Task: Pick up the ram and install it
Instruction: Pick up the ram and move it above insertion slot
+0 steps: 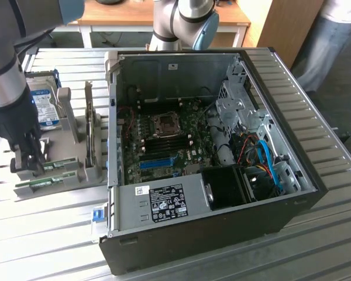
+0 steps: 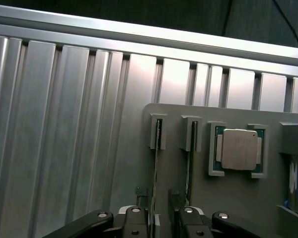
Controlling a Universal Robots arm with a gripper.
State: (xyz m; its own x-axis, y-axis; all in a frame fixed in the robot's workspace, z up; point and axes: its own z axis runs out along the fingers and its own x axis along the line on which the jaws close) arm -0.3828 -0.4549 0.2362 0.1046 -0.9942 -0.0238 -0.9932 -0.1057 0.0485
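Two green ram sticks stand on edge in a grey holder (image 1: 76, 126) at the exterior view's left, one (image 1: 54, 166) beside the other (image 1: 45, 183). My gripper (image 1: 28, 163) hangs just over their ends, open. In the wrist view the sticks appear edge-on as thin lines. The ram (image 2: 157, 163) farther from the silver processor chip (image 2: 240, 149) runs into the gap between my two dark fingers (image 2: 137, 218), and my gripper (image 2: 158, 220) straddles it. The other stick (image 2: 189, 163) lies just outside that gap. The open computer case (image 1: 292, 88) holds the motherboard with its black memory slots (image 1: 164, 141).
A blue-labelled hard drive (image 1: 45, 105) and an upright card (image 1: 89, 126) share the holder. The ribbed metal table (image 1: 41, 234) extends all around. A second robot arm's base (image 1: 181, 23) stands behind the case. A person (image 1: 333, 35) stands at the far right.
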